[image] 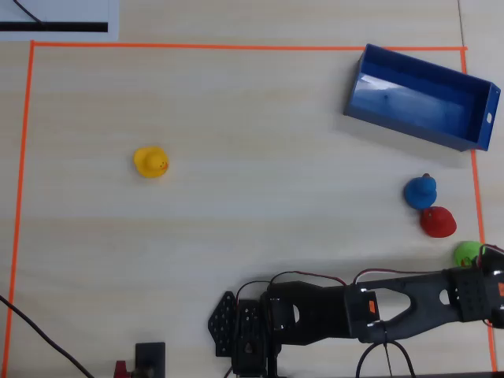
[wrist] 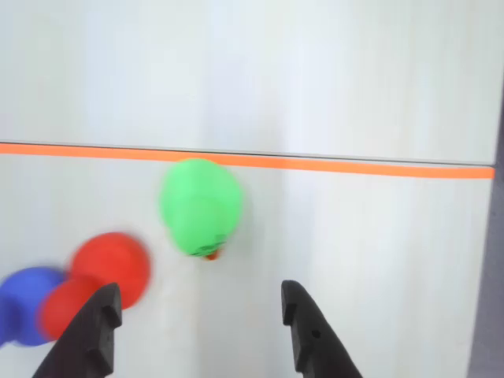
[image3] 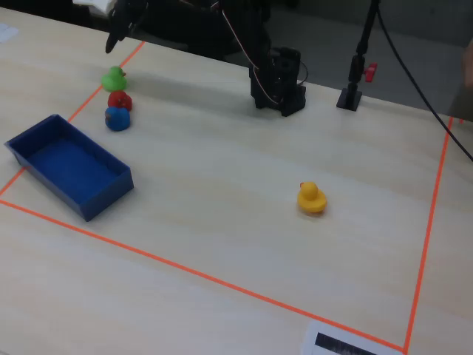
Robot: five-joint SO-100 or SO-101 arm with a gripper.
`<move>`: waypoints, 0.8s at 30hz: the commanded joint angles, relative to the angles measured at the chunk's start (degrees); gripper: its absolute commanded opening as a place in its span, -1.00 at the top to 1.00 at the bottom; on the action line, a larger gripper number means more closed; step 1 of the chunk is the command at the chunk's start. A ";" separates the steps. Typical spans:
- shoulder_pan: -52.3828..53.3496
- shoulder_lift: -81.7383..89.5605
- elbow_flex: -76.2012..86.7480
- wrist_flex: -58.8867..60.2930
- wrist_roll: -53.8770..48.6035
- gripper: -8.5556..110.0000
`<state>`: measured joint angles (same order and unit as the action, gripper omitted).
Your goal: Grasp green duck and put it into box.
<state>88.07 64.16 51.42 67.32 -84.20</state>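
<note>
- The small lime-green rubber duck [wrist: 200,206] sits on the pale wood-grain table [image: 260,142], free of the arm; nothing has been grasped yet, so the pick-up, the carry and the drop all remain.
- In the wrist view the black two-finger gripper [wrist: 197,311] has its jaws spread wide and empty, with the green duck at 12 o'clock just beyond the tips and clear of both fingers.
- In the overhead view the green duck [image: 467,253] lies near the frame's right edge, just inside the orange tape line [image: 236,47], and the arm's end is right beside it at 6 o'clock.
- The deep-blue rectangular plastic box with low walls [image: 477,120] stands empty at roughly 12 o'clock from the green duck, well apart from it.
- A red rubber duck [image: 437,222] sits near the green one at about 10 o'clock, and a blue rubber duck [image: 420,191] touches or nearly touches the red one beyond it.
- Judged from these views, these two lie close to the straight path toward the box, and the red one is near enough to be nudged by a jaw on closing.
- A yellow rubber duck [image: 150,162] rests far off at 9 o'clock, out of the way.
</note>
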 commanded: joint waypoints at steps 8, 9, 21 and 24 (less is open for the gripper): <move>0.79 -6.15 -4.57 -0.62 -5.45 0.29; 0.53 -6.77 -4.83 -0.62 -5.54 0.28; -3.87 -14.94 -14.68 -0.18 -4.04 0.22; -4.31 -18.19 -19.51 0.79 -3.69 0.22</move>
<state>84.29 46.67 38.67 67.32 -89.21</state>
